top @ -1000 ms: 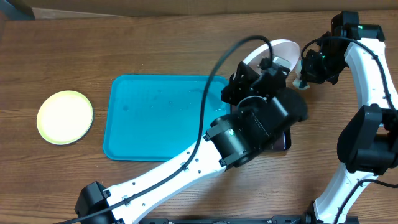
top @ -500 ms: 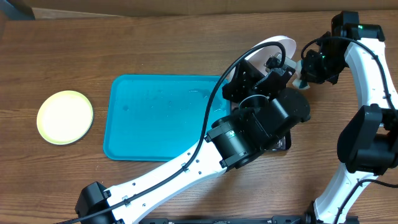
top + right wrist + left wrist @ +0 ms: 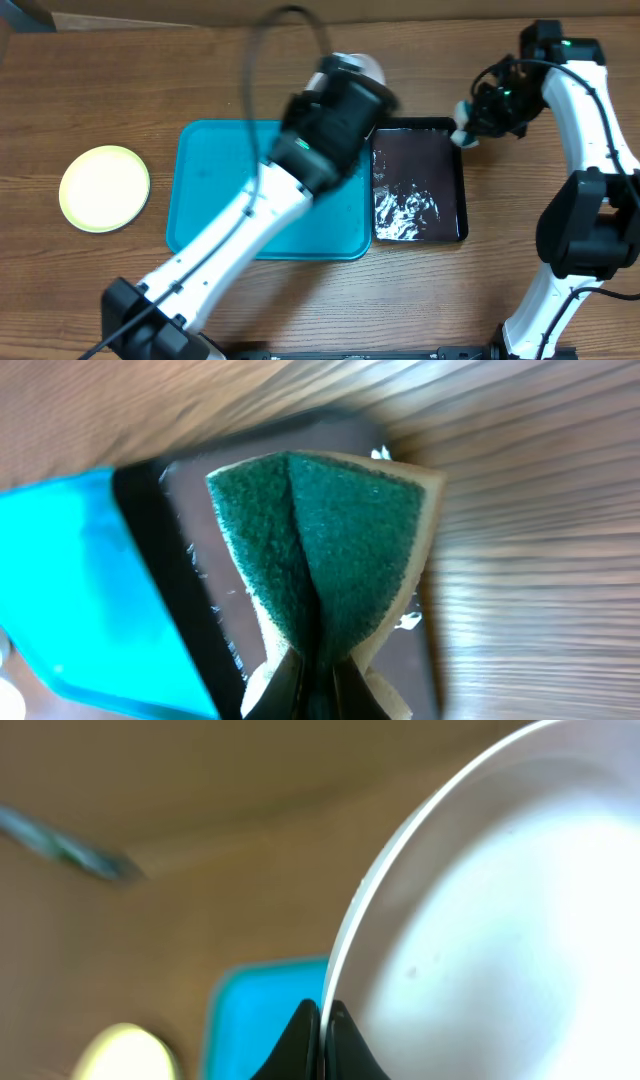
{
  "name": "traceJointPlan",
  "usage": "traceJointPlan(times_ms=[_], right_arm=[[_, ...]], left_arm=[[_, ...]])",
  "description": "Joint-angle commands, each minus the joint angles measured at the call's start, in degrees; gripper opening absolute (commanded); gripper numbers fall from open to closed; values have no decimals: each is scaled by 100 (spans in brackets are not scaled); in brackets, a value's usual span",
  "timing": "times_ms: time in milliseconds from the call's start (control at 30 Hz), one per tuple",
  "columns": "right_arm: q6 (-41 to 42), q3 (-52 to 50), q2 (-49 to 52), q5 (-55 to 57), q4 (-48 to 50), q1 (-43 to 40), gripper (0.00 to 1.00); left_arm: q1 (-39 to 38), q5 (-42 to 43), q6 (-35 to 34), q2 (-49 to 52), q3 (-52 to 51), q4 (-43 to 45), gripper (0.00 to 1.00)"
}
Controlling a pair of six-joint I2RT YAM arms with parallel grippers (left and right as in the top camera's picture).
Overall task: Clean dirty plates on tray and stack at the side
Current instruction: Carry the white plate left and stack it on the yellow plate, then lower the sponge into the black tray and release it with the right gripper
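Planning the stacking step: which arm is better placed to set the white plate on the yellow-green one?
Left. The left gripper pinches the white plate by its rim, nearer the yellow-green plate; the right gripper holds the sponge by the black tray.

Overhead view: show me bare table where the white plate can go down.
Bare wood beyond the yellow plate and the tray's left end; also in front of the black tray. Crowded: left arm crosses the tray, right arm fills the right edge.
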Motion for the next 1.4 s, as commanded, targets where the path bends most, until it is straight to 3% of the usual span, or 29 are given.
traceJointPlan(times_ms=[0,133,267,467,667,767,967,1367], right_arm=[[-188,2,-20,-223,-68,426,4],[-184,0,-17,229,-278,896,4],[-179,-107,-17,461,-417,1298,4],[-162,-796,-17,533,85,1716,4],[-33,-1244,-15,568,678,1768,4],[-33,-1244,-15,568,769,1773,4],[-37,-1244,-15,573,765,1773,4],[-35,-1244,-15,719,763,1773,4]], left_arm=[[938,2673,-1117,-15,87,-223,4],[2415,4872,-1128,-13,85,-608,4],[3683,5825,-1104,-13,85,-1130,4],[5351,5740,-647,-13,-2,-1611,4],[6489,5475,-778,-13,-411,-1274,4],[6791,5364,-992,-13,-879,-780,4],[7145,4138,-1585,-13,-1878,210,4],[8008,3919,-1738,13,-2090,398,4]])
